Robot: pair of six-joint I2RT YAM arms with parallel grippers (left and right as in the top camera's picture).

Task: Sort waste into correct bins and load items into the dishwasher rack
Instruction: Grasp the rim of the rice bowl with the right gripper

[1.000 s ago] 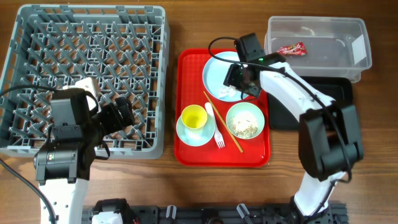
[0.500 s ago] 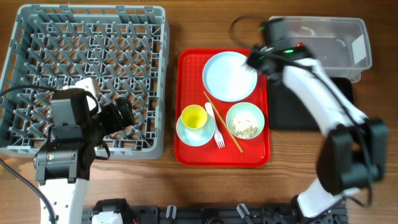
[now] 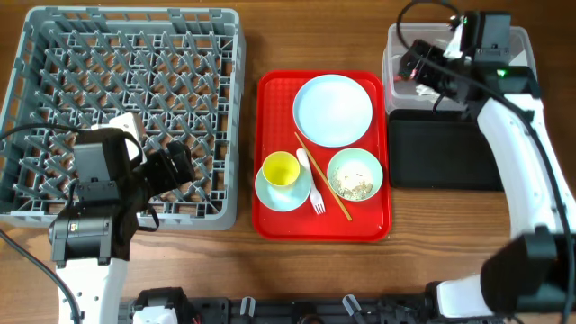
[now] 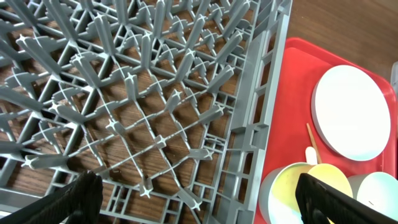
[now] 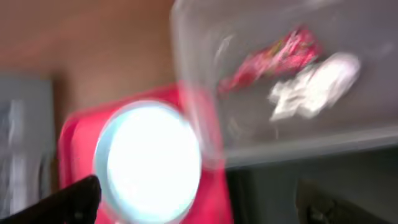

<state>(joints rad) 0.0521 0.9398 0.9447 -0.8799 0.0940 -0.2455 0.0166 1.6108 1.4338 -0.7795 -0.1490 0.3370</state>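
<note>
My right gripper (image 5: 199,200) hangs over the clear plastic rectangular tub (image 3: 529,90) at the upper right of the overhead view. Its fingers are spread to the wrist view's bottom corners, and nothing is between them. The view is blurred, but the shiny red snack wrapper (image 5: 273,56) and the crumpled white tissue (image 5: 314,87) both show inside the tub, side by side. I judge the dry waste is sorted there. The shallow black rectangular tray (image 3: 441,157) just below the tub holds nothing I can see. It is probably meant for the beige rice-like scraps (image 3: 351,184), which sit in the pale mint bowl (image 3: 369,162).

That bowl is on the flat red serving tray (image 3: 270,108) at centre frame. So are the white round plate (image 3: 333,110), the small yellow cup (image 3: 280,169) on its pale saucer (image 3: 265,196), the white plastic fork (image 3: 317,200) and the thin wooden chopsticks (image 3: 340,205).

My left gripper (image 4: 199,199) hovers, fingers wide and bare, over the lower right part of the large grey-blue lattice dishwasher rack (image 3: 126,54). It is near the tray's side, handy for receiving dishes. None are loaded yet.
</note>
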